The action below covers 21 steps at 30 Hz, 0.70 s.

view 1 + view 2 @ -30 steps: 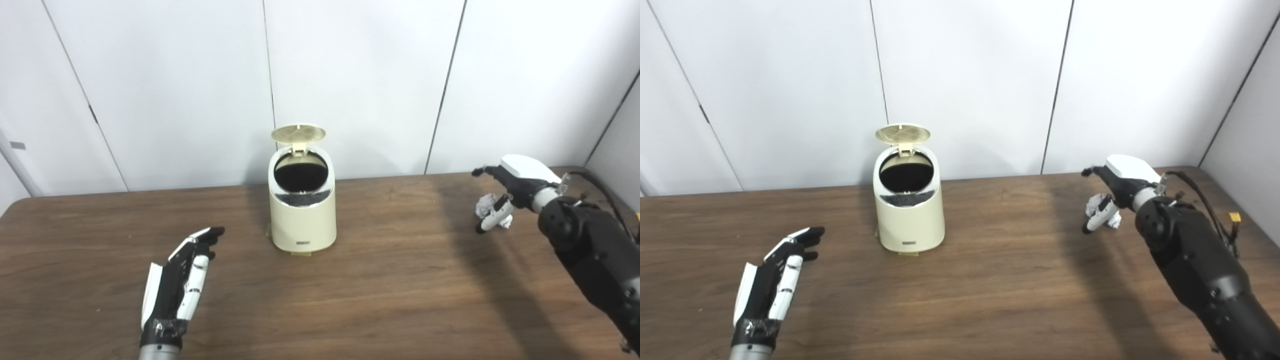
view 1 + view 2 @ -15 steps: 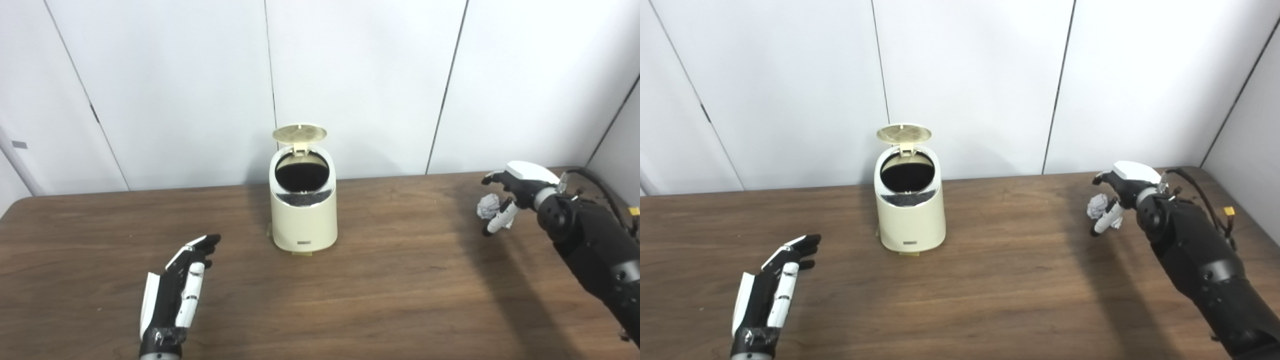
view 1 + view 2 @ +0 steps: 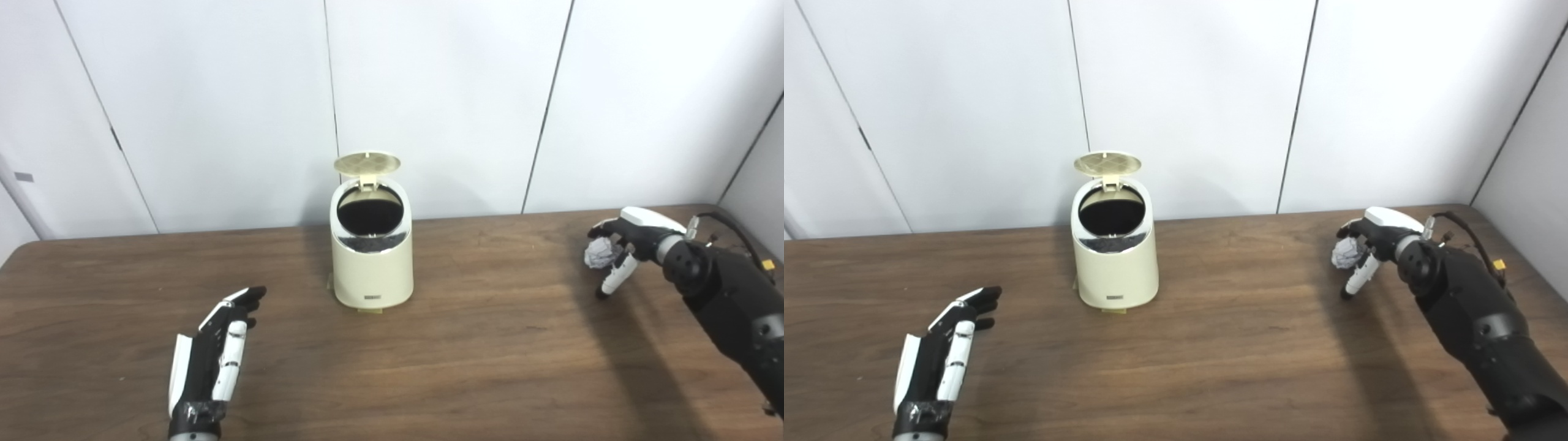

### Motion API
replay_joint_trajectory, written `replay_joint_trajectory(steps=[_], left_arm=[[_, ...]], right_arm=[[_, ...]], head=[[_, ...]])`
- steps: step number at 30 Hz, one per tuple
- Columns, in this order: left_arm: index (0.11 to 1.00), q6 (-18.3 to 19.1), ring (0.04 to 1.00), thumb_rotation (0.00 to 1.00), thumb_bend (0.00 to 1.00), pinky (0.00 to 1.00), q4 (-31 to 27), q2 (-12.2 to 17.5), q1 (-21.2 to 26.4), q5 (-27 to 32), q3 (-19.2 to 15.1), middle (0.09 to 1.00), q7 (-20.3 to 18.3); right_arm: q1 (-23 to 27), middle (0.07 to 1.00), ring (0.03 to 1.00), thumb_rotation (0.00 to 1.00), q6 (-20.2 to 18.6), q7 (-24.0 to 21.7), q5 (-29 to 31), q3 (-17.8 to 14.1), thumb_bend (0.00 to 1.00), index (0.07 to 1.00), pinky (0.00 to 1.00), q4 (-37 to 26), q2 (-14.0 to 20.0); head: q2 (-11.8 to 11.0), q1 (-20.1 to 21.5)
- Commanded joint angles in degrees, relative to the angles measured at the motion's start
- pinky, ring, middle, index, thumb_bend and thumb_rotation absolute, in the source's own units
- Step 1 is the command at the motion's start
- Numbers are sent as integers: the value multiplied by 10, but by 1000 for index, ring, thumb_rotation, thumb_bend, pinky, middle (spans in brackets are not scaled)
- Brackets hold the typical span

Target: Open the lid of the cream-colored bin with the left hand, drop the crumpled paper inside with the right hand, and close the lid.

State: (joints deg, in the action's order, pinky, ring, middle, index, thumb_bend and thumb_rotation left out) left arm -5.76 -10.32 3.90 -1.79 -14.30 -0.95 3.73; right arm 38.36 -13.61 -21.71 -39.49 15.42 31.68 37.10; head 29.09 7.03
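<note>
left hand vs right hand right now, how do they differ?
The left hand holds nothing, fingers partly bent; the right hand is curled around the crumpled paper. The left hand sits near the table's front edge, left of the bin; the right hand is far right, toward the back. Both are clear of the bin, whose lid stands open.

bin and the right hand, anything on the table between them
Nothing: between the bin and the right hand with the crumpled paper lies only bare table, plain in both eye views.
</note>
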Motion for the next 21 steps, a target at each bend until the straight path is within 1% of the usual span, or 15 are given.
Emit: replay_joint_trajectory(steps=[1,6,7,8,9,13,15,17,18,19,20,21], left_arm=[[789,-10,803,983,333,739,-20,-1,10,-6,0,804,7],[786,-14,805,979,329,744,-20,0,10,-4,-1,803,9],[786,-14,807,978,326,745,-20,0,9,-3,-1,803,9],[787,-12,807,977,321,745,-22,0,9,-3,-1,804,8],[787,-10,808,977,324,747,-23,0,9,-3,-2,805,8],[785,-14,806,980,318,750,-22,0,9,-2,-2,801,9],[782,-13,804,978,319,746,-22,0,9,-3,-2,800,9],[781,-11,807,978,325,748,-23,0,9,-5,-2,802,9],[781,-11,806,979,327,747,-23,0,9,-5,-2,801,9],[781,-11,805,980,327,746,-24,0,9,-5,-2,800,9],[781,-12,805,978,327,746,-23,0,9,-4,-2,801,9],[780,-13,804,975,327,745,-23,0,9,-4,-2,799,9]], right_arm=[[26,882,835,105,7,5,-4,3,859,801,712,-12,28],[32,882,840,51,30,4,14,5,839,812,727,20,30],[32,879,839,51,31,4,14,5,842,812,723,19,31],[32,867,823,60,36,9,15,6,846,809,698,26,31],[31,860,819,44,38,12,16,6,838,808,697,28,31],[23,830,798,7,32,16,19,4,818,782,669,11,31],[21,793,747,1,43,31,20,3,817,761,619,15,31],[18,757,694,0,61,63,18,0,819,735,570,26,29],[16,718,645,0,70,79,15,1,808,708,532,29,28],[14,607,586,0,80,96,8,5,688,693,482,31,28],[14,549,547,0,84,110,2,8,626,671,454,32,28],[13,513,517,0,87,118,-1,11,588,645,433,33,28]], head=[[1,1],[2,1],[2,2],[3,2],[3,2],[4,1],[4,1],[5,1],[5,1],[5,0],[5,0],[5,0]])
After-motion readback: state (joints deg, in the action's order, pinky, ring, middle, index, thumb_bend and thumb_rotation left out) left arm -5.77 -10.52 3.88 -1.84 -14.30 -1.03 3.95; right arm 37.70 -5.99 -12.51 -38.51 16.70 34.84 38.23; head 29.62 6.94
